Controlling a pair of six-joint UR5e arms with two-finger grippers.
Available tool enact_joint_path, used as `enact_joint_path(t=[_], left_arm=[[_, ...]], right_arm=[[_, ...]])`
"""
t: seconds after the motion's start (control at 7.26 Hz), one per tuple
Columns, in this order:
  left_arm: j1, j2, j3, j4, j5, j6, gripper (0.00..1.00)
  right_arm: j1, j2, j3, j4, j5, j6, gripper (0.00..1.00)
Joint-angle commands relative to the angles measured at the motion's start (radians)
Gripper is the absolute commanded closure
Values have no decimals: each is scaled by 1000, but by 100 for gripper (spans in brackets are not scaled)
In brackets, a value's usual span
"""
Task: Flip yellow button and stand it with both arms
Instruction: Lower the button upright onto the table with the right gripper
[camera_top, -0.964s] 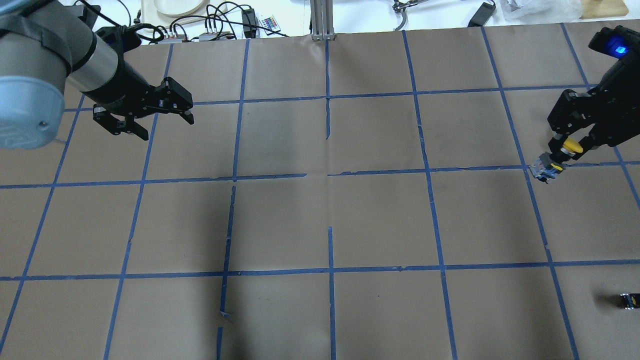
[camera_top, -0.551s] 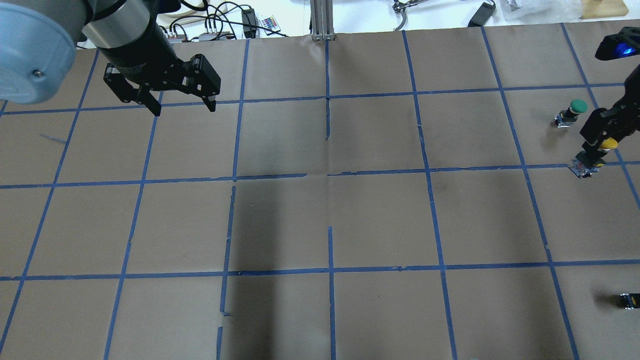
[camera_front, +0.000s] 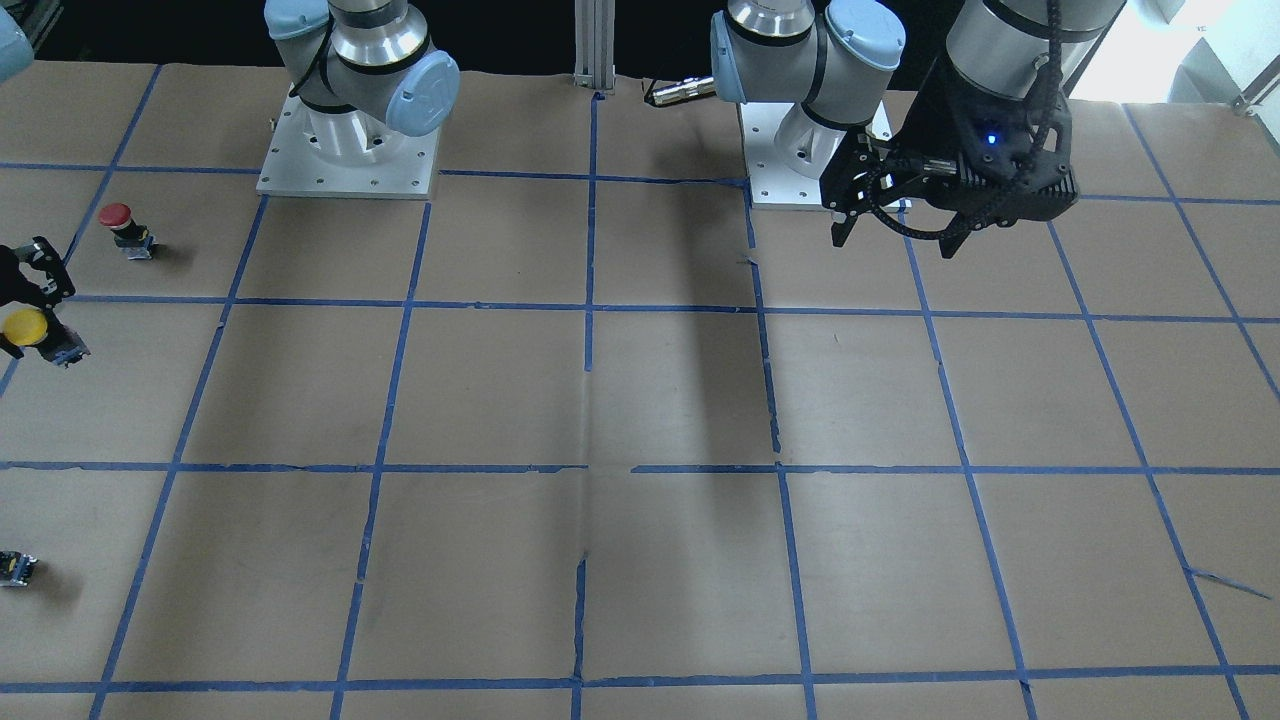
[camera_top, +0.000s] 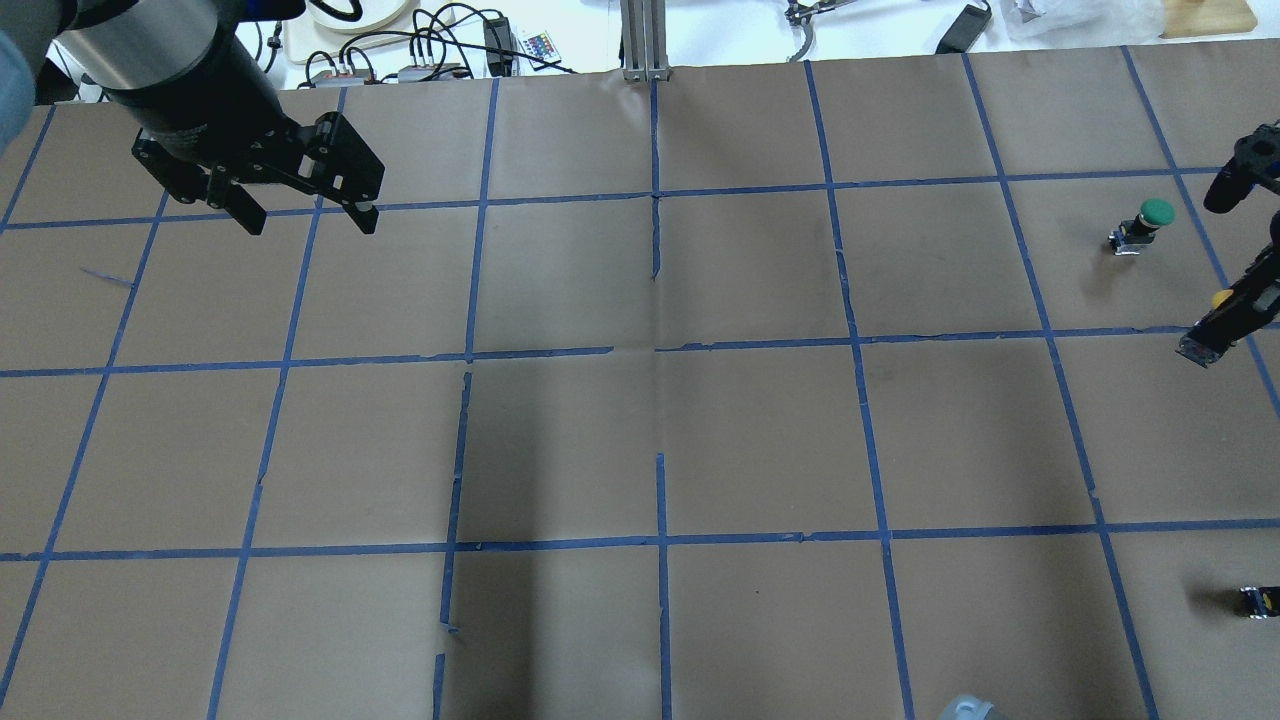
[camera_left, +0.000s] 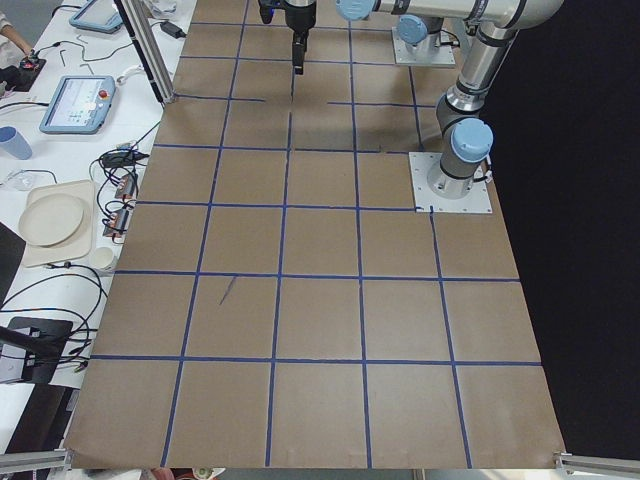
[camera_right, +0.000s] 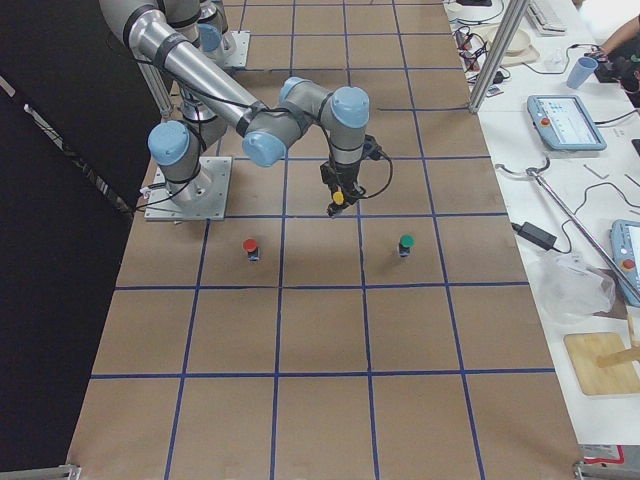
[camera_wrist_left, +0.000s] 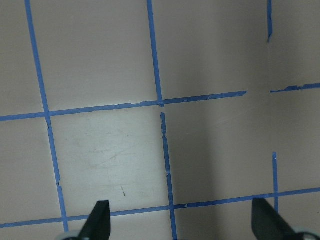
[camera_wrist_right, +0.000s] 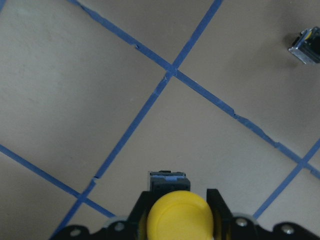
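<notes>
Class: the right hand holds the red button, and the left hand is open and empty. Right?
No: the right hand holds the yellow button, as the right wrist view shows; the left hand is indeed open and empty.

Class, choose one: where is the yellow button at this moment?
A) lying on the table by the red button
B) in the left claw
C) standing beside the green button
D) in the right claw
D: the right claw is shut on the yellow button, while the left claw is open and empty.
</notes>
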Motion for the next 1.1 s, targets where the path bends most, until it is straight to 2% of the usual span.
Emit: enact_joint_path(t=[0.0,0.41,0.96], left_arm=[[10,4,-28,-4,18,-20,1],[2,-22,-10,-9,27,-64,1],[-1,-22,-19,-19,32,-63,0]], right_arm=[[-63,34,23,-49,123,-297,95],[-75,143,21,-170,133,-475,93],[-126,209,26,-184,134,-512,87]])
